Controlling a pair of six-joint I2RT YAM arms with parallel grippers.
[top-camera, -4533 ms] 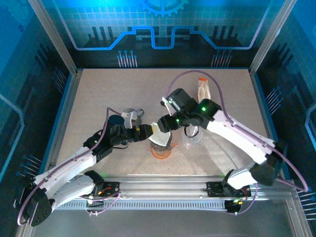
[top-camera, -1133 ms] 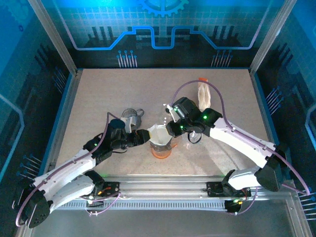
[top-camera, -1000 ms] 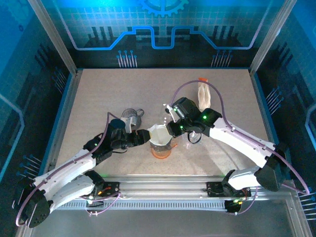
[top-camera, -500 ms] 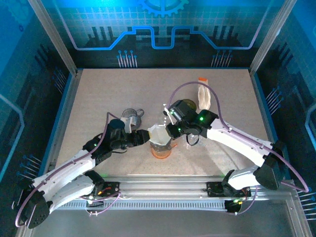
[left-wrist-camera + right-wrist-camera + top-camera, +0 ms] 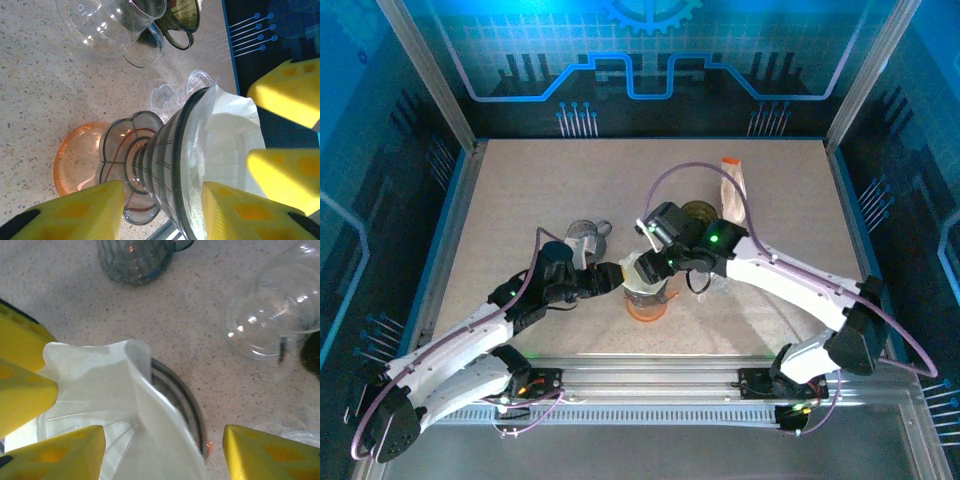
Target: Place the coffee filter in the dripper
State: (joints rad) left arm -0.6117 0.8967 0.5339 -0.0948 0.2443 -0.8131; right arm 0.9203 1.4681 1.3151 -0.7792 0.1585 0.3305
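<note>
Left pincer is part open beside the glass dripper; right pincer, spread, hovers over the paper filter inside it.

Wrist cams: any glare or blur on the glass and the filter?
Left wrist: sharp highlights on the glass carafe, filter bright yet its folds readable, dripper in focus. Right wrist: specular spots on the carafe, its own fingers soft-edged up close. Top external: blue cast from the walls, table evenly lit.
</note>
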